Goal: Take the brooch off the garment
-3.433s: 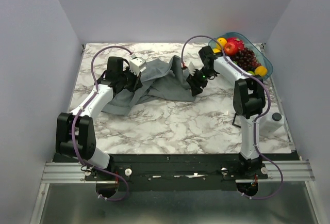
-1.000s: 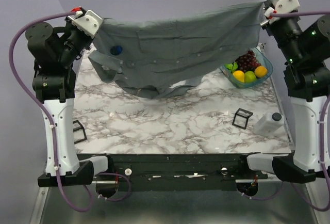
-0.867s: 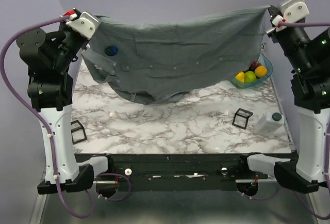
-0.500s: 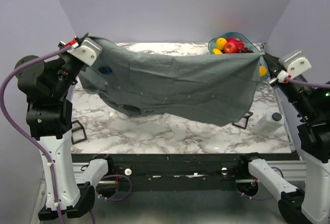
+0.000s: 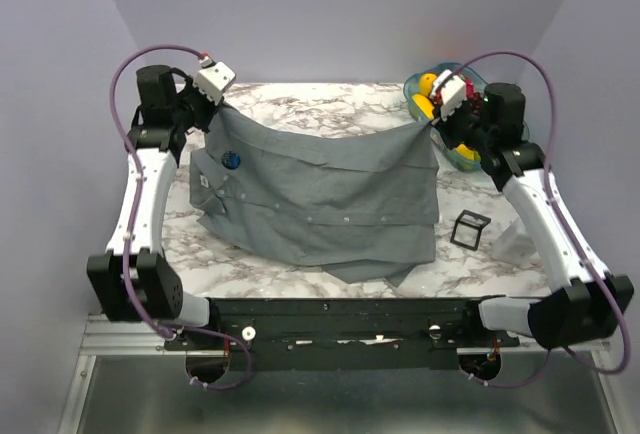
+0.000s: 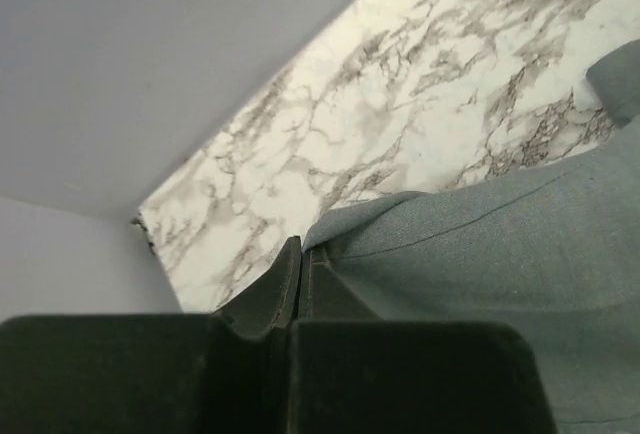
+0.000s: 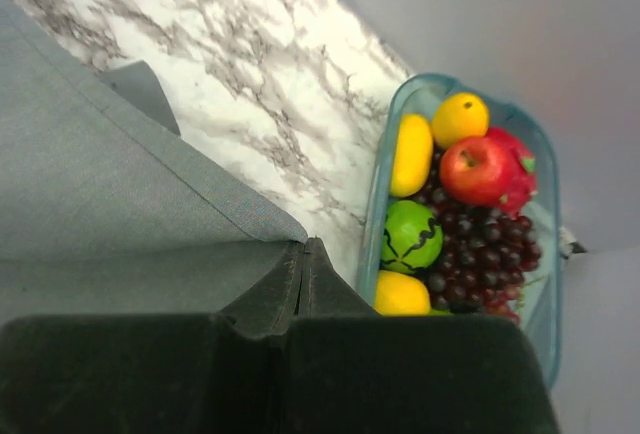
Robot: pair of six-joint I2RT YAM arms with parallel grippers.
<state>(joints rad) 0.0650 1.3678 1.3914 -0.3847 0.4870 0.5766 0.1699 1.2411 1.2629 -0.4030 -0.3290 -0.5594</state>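
Observation:
The grey garment (image 5: 320, 194) hangs between my two grippers over the marble table, buttons facing up. The small blue brooch (image 5: 232, 161) is pinned near its upper left part. My left gripper (image 5: 213, 106) is shut on the garment's far left corner. My right gripper (image 5: 432, 122) is shut on the far right corner. In the left wrist view the left gripper (image 6: 301, 254) pinches the edge of the garment (image 6: 480, 264). In the right wrist view the right gripper (image 7: 304, 249) pinches a corner of the garment (image 7: 100, 174). Neither wrist view shows the brooch.
A teal fruit bowl (image 5: 408, 86) stands at the back right, right behind my right gripper; its rim (image 7: 385, 154) is next to the fingers. A black wire-frame cube (image 5: 468, 228) and a white bottle (image 5: 510, 244) sit right of the garment.
Both arms have come down and moved back. The garment, hanging stretched in the air between them before, now hangs lower over the table. Both grips stay shut.

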